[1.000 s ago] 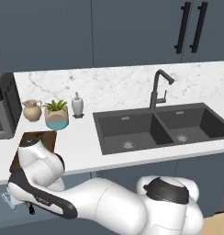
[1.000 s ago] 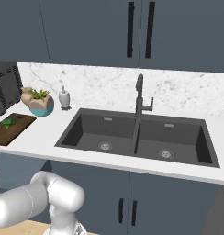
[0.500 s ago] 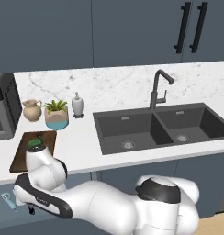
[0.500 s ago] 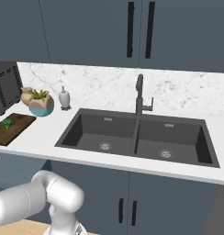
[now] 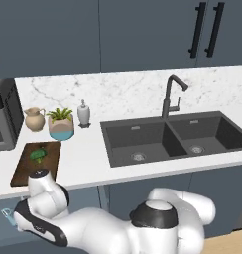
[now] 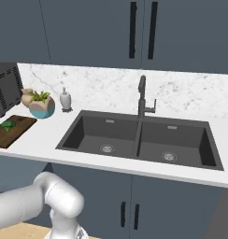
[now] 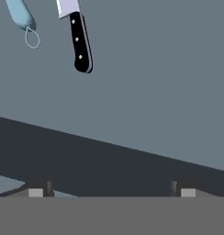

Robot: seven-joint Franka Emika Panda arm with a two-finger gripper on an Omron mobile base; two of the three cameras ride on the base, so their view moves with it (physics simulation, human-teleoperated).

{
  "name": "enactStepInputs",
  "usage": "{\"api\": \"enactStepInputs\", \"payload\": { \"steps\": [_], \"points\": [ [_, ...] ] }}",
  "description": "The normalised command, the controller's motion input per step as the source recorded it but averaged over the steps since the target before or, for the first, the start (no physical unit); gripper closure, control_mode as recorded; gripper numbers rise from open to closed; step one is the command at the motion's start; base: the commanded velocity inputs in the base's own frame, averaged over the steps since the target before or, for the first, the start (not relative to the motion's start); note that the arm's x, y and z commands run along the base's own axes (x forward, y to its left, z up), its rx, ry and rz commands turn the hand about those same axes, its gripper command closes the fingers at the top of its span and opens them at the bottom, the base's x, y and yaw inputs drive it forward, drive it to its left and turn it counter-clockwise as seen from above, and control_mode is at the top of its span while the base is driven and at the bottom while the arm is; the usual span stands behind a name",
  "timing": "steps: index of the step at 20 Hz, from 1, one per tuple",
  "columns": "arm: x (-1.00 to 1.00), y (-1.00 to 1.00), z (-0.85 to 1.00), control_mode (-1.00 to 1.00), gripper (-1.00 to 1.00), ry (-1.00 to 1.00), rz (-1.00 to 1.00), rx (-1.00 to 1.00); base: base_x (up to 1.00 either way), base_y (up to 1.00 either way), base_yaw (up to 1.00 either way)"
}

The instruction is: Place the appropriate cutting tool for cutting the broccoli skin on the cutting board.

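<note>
in the left base view the cutting board [image 5: 36, 162] lies on the white counter [image 5: 88, 158] left of the black sink [image 5: 177, 136], with the broccoli [image 5: 38, 155] on its far half. a potted plant [image 5: 61, 124] stands just behind the board. in the right base view the board sits at the counter's left edge, the floret on it. in the hand view the gripper [image 7: 109, 192] has its jaws spread wide, nothing between them; the knife [image 7: 78, 37] lies on a flat grey surface beside the light-blue peeler [image 7: 23, 20], well apart from the fingertips.
</note>
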Motion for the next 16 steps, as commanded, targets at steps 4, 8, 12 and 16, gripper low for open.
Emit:
{"api": "enactStepInputs", "payload": {
  "steps": [4,8,12,16],
  "points": [
    [0.04,0.21,-0.37,-1.00,-1.00,0.00,0.00,0.00,0.00,0.00,0.00],
    [0.00,0.06,-0.28,-1.00,-1.00,0.04,0.00,0.00,0.00,0.00,0.00],
    [-0.16,0.00,-0.31,-1.00,-1.00,0.03,0.00,0.00,0.00,0.00,0.00],
    [-0.40,0.00,-0.49,-1.00,-1.00,0.05,0.00,0.03,0.00,0.00,0.00]
  ]
}}
